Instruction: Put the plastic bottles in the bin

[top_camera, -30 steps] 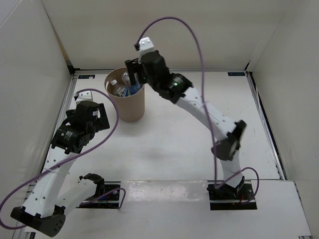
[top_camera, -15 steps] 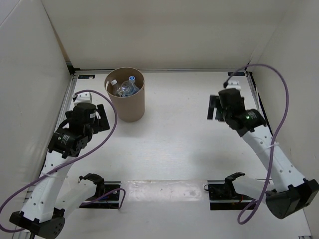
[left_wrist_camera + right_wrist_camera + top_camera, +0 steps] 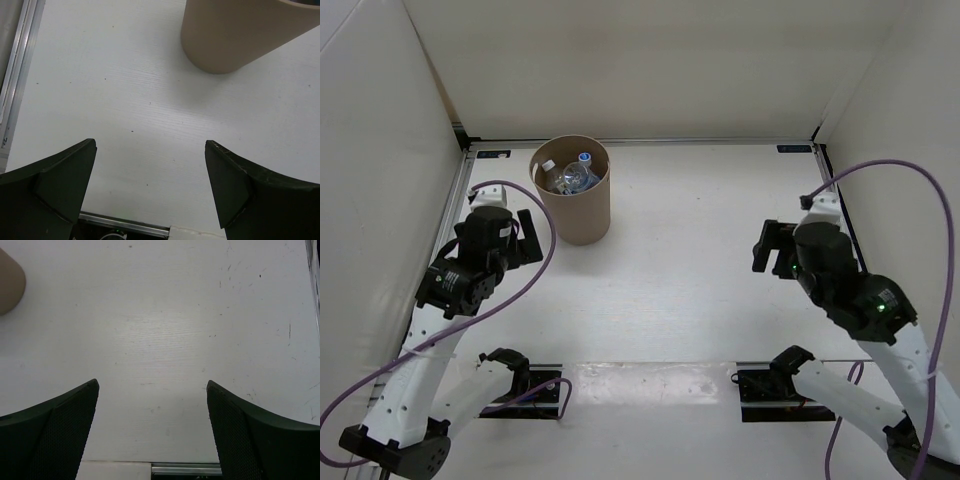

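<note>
The tan bin (image 3: pixel 572 205) stands upright at the back left of the table, and clear plastic bottles (image 3: pixel 570 176) lie inside it, one with a blue cap. My left gripper (image 3: pixel 527 241) hangs open and empty just left of the bin, whose side (image 3: pixel 240 35) fills the upper right of the left wrist view. On the right side of the table my right gripper (image 3: pixel 772 248) is open and empty, far from the bin. In the right wrist view only a sliver of the bin (image 3: pixel 9 285) shows at the left edge, above bare table between the fingers.
White walls enclose the table on the left, back and right. A metal rail (image 3: pixel 463 190) runs along the left edge and another (image 3: pixel 840 215) along the right. Purple cables loop off both arms.
My right arm has swung away from over the bin to the right side of the table and drawn back toward its base. The left arm has barely shifted.
</note>
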